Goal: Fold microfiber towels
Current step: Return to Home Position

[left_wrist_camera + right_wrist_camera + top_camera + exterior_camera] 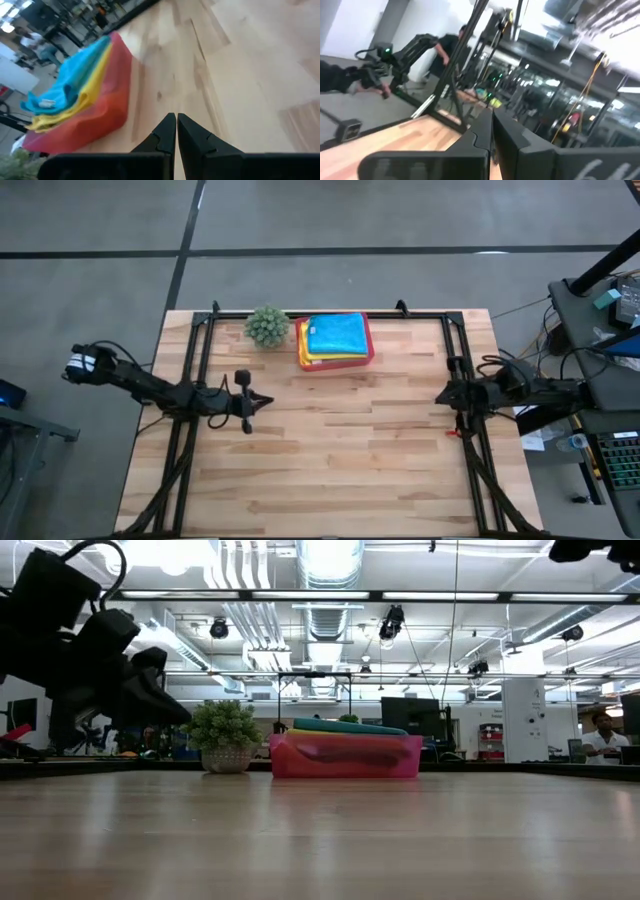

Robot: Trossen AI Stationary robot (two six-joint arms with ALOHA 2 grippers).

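The microfiber towels (336, 335) lie stacked in a pink tray (334, 362) at the table's far middle, a teal blue one on top with yellow and orange edges below it. The stack also shows in the left wrist view (70, 95) and the low view (345, 727). My left gripper (268, 400) is shut and empty above the table's left part, pointing toward the table's right. My right gripper (440, 394) is shut and empty at the table's right part, pointing toward the table's left.
A small round spiky green plant (267, 326) stands just left of the tray. A black metal frame (330, 313) runs along the far edge and down both sides. Bare wood (350, 440) spreads between the arms and toward the near edge.
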